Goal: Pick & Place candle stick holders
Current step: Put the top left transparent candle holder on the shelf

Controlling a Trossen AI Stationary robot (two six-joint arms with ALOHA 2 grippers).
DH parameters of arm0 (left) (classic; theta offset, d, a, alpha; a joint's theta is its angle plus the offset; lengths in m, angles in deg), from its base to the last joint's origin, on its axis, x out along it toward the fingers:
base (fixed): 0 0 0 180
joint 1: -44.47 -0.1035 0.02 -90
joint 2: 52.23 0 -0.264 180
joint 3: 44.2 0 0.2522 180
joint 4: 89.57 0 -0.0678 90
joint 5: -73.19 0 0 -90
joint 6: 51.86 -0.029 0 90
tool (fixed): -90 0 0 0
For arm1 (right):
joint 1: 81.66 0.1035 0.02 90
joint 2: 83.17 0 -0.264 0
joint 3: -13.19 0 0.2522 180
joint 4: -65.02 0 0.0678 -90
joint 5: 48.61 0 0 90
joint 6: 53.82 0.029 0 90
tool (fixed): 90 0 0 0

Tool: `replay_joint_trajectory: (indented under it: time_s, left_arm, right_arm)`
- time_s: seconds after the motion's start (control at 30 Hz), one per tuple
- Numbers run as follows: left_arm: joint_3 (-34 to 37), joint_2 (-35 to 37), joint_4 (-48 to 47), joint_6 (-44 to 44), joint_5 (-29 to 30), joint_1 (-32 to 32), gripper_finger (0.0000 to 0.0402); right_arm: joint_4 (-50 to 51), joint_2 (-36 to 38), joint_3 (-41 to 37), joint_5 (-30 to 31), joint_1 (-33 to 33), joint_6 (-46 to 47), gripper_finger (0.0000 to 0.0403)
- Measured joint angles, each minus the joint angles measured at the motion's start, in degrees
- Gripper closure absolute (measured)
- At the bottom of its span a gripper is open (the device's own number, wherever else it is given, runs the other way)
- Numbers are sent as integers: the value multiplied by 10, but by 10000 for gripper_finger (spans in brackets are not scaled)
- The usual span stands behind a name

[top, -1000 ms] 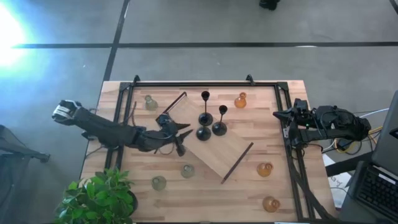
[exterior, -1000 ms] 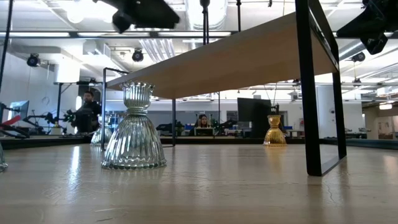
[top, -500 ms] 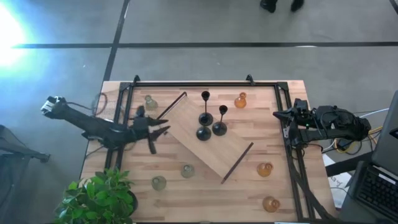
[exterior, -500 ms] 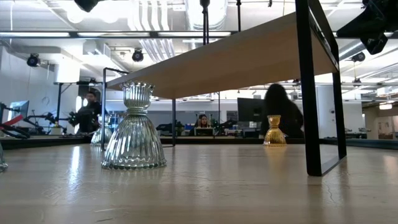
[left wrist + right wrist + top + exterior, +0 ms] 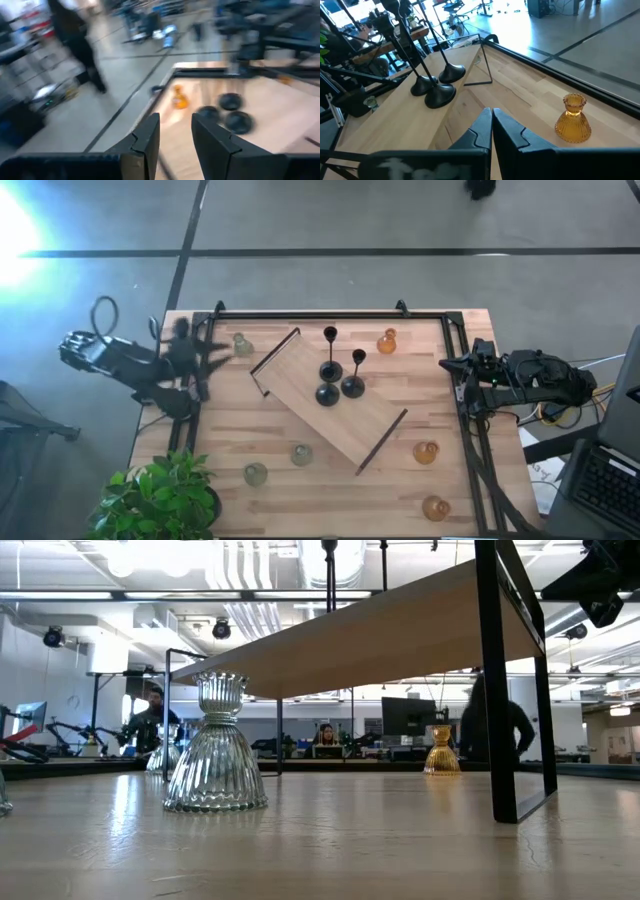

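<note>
Three black candle stick holders (image 5: 330, 385) stand on their round bases on the wooden board (image 5: 370, 425); the right wrist view shows them too (image 5: 432, 85). Three amber ones (image 5: 387, 340) (image 5: 426, 451) (image 5: 435, 507) and three pale green ones (image 5: 241, 345) (image 5: 301, 453) (image 5: 256, 473) stand on the table around the board. My left gripper (image 5: 216, 349) hangs raised over the table's left edge, next to the far-left green holder, open by a narrow gap (image 5: 176, 131) with nothing in it. My right gripper (image 5: 447, 364) waits shut at the right edge, its fingers (image 5: 491, 120) empty.
The board lies slantwise mid-table on black handles (image 5: 273, 350) (image 5: 382, 440); in the low view it spans overhead (image 5: 380, 635), one black leg (image 5: 495, 690) down on the table. A black frame (image 5: 310, 314) rims the table. A potted plant (image 5: 165, 495) stands at the near left corner. People move in the room behind.
My left gripper has drawn back from the board's left end toward the table's left edge and has risen, leaving the low view. The gap between its fingers looks the same, and nothing came with it. The holders and the board have stayed put.
</note>
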Motion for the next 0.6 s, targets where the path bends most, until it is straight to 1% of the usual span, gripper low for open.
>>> replay_joint_trajectory:
  time_s: [0.1,0.17,0.3,0.37,0.47,0.53,0.6]
  left_arm:
    - [-66,-10,-88,63,42,-12,284]
    - [-106,-19,-130,97,63,-24,285]
    - [-167,-32,-192,110,76,-51,285]
    - [-185,-41,-241,128,68,-62,285]
    - [-197,-53,-347,202,37,-73,285]
    - [-198,-57,-415,254,31,-75,285]
    - [-194,-58,-453,303,30,-75,285]
  right_arm:
    - [0,0,0,0,0,0,394]
    - [0,0,0,0,0,0,394]
    - [0,0,0,0,0,0,394]
    - [0,0,0,0,0,0,394]
    - [0,0,0,0,0,0,394]
    - [0,0,0,0,0,0,394]
    - [0,0,0,0,0,0,394]
